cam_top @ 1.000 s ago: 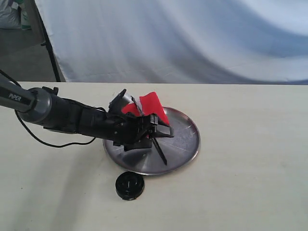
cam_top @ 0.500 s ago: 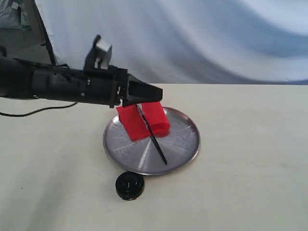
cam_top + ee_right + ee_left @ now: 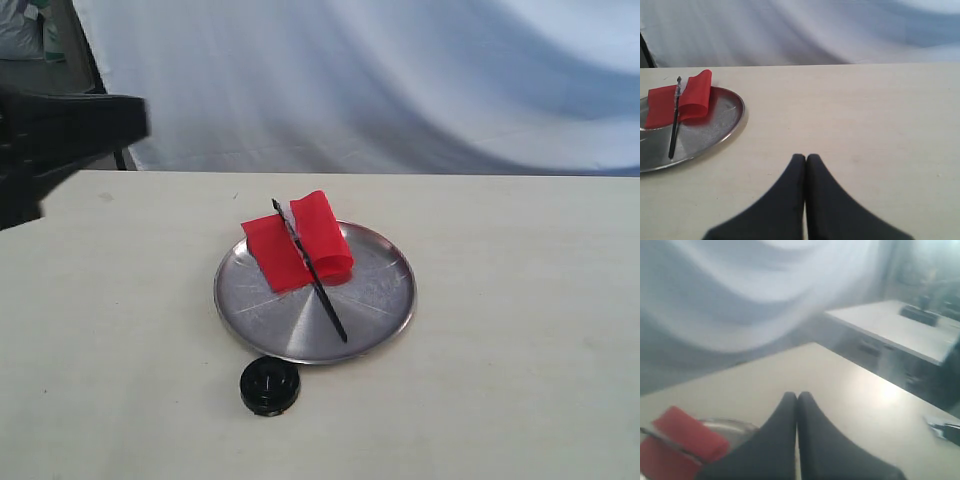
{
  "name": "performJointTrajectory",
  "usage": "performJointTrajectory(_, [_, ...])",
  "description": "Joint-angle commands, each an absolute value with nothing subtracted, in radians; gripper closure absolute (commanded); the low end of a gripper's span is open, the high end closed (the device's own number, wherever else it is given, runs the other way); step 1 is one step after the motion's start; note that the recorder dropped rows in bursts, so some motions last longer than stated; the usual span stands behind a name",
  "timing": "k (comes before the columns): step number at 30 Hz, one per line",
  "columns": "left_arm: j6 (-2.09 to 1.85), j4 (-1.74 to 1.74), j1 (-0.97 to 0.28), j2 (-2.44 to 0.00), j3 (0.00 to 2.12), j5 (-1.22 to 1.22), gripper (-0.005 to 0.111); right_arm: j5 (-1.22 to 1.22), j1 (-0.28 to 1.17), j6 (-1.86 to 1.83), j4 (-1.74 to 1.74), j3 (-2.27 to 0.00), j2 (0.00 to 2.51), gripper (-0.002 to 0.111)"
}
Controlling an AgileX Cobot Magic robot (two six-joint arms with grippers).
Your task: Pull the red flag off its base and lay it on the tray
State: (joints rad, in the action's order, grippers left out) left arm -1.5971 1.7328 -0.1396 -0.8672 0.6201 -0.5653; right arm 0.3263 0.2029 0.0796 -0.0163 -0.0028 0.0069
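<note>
Red flag [image 3: 325,240] lies on the tray [image 3: 385,300] at the centre of the exterior view, its cloth folded over itself and its black pole [image 3: 326,305] slanting across the metal towards the lower right. The base [image 3: 269,385] stands alone on the desk [image 3: 520,350], just beside the tray's lower rim, with nothing in it. From that you can judge the pull and the laying down as done. That would also explain the claws: the left claw [image 3: 797,396] and the right claw [image 3: 805,157] each have their fingers pressed together on nothing. Mind what you cannot check. The left arm [image 3: 65,130] is only a dark smear at the upper left edge of the exterior view, and the right arm does not appear there at all. The left wrist view is soft and cuts the tray off at its lower left corner, and neither wrist view shows the base. The pole's upper end pokes past the far rim, and the fold hides most of the white strip.
</note>
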Motion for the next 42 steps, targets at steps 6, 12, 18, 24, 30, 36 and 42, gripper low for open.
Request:
performJointTrajectory(6, [-1.590,1.744,-0.138,-0.340,0.342,-0.322,0.107,0.321,0.202,0.078,-0.025,0.000,0.000,0.108])
performJointTrajectory(12, [-1.519,1.744,-0.138,-0.248,0.189,-0.322,0.107,0.321,0.202,0.078,-0.025,0.000,0.000,0.108])
performJointTrajectory(18, [-1.517,1.744,-0.138,-0.246,0.036,-0.273,0.107,0.321,0.202,0.078,-0.025,0.000,0.000,0.108])
performJointTrajectory(24, [-1.536,1.744,-0.138,-0.240,0.013,-0.205,0.107,0.321,0.202,0.078,-0.025,0.000,0.000,0.108])
performJointTrajectory(30, [-1.539,1.744,-0.138,-0.130,0.013,-0.239,0.107,0.321,0.202,0.078,-0.025,0.000,0.000,0.108])
performJointTrajectory(36, [-1.533,1.744,-0.138,-0.047,0.013,-0.308,0.107,0.321,0.202,0.078,-0.025,0.000,0.000,0.108])
performJointTrajectory(42, [-1.468,1.719,-0.138,-0.045,0.000,-0.289,0.107,0.321,0.202,0.078,-0.025,0.000,0.000,0.108])
